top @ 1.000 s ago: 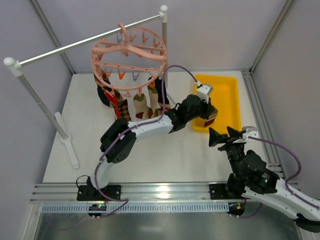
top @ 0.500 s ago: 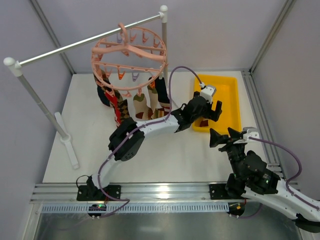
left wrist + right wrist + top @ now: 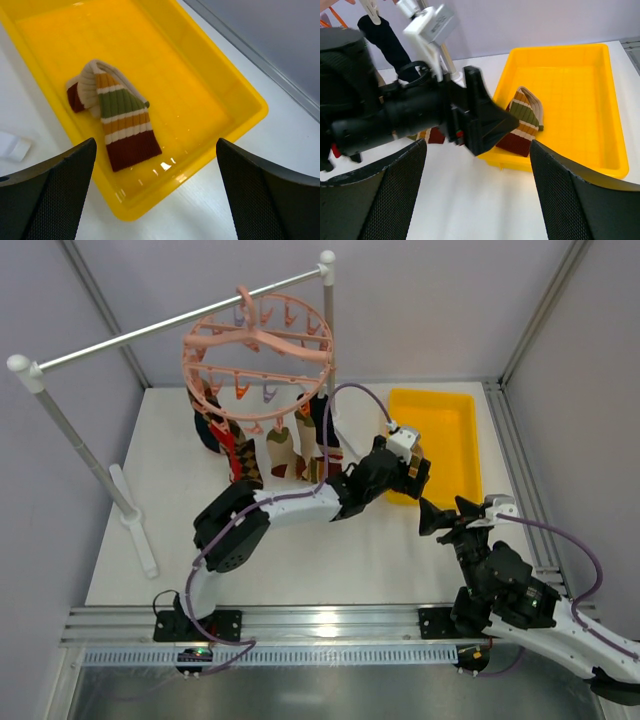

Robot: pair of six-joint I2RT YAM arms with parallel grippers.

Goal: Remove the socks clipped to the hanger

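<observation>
Left wrist: my left gripper (image 3: pixel 156 150), jaws apart, over striped ribbed sock (image 3: pixel 122 125) in yellow plastic tray (image 3: pixel 190 85); low retreat could catch rim.

A yellow tray (image 3: pixel 452 420) sits on the white table (image 3: pixel 330 560), left of the grey rail (image 3: pixel 110 344).

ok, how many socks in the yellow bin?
1. A striped sock lies folded in the yellow bin, at its end nearest the arms. The two wrist views together cover the bin, so none seems hidden.
</observation>
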